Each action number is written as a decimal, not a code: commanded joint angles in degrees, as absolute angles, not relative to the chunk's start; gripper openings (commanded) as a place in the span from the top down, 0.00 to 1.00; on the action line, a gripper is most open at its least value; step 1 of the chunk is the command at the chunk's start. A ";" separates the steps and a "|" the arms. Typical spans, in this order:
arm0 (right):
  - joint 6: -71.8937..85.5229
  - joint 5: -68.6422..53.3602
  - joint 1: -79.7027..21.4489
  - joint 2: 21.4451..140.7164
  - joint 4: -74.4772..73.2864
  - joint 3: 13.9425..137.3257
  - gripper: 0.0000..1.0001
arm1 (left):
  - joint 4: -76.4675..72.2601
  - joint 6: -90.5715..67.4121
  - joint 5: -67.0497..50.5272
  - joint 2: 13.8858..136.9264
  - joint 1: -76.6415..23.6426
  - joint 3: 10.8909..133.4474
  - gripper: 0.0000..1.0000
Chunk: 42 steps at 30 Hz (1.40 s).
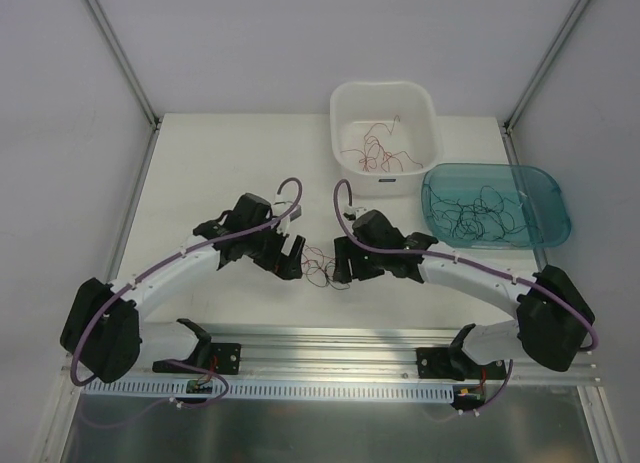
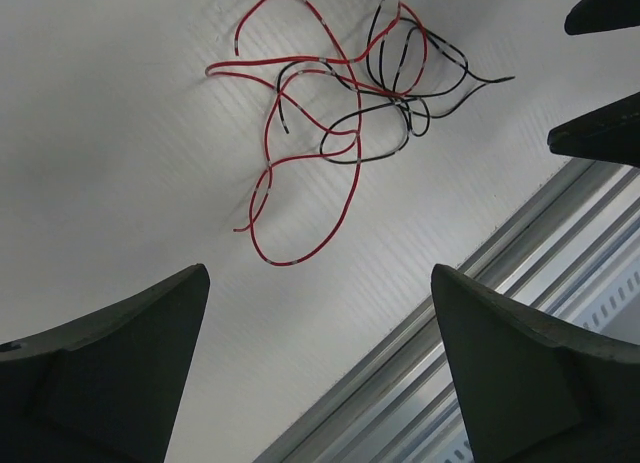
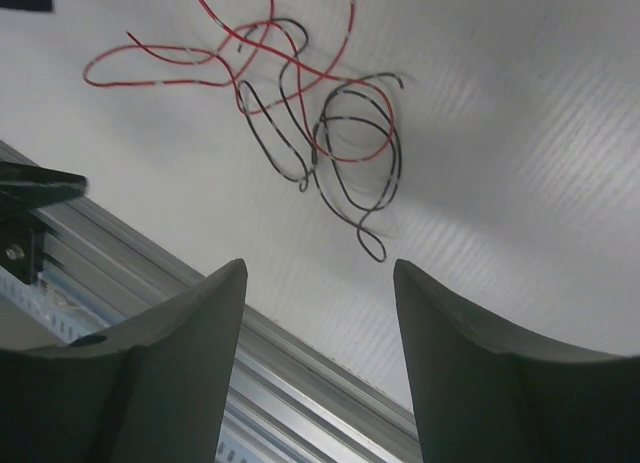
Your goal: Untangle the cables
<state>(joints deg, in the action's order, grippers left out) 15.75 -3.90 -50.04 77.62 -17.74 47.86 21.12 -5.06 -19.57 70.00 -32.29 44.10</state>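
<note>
At 9 o'clock, just left of the cables: hovering low with the left gripper (image 1: 289, 257), fingers spread wide, holding nothing. Facing it from 3 o'clock with the right gripper (image 1: 344, 264), fingers likewise parted, gripping nothing. Lying loose on the bench between both: the cables (image 1: 321, 267), a small tangle of thin red and black strands. Farther back, at 12 o'clock: sitting in a white tub (image 1: 385, 86), red wires (image 1: 380, 148). Toward 2 o'clock, just beside it: resting in a teal tray (image 1: 480, 168), black wires (image 1: 480, 211).

Bright even light, soft shadows, sharp focus
</note>
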 commanded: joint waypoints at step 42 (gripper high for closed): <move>12.94 6.85 -51.94 79.99 -15.27 50.00 0.99 | 23.28 -10.63 -9.06 77.61 -29.90 47.11 1.00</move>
<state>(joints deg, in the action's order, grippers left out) 17.54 1.80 -52.14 86.35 -7.57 46.39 20.34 -8.36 -16.82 79.13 -32.29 44.82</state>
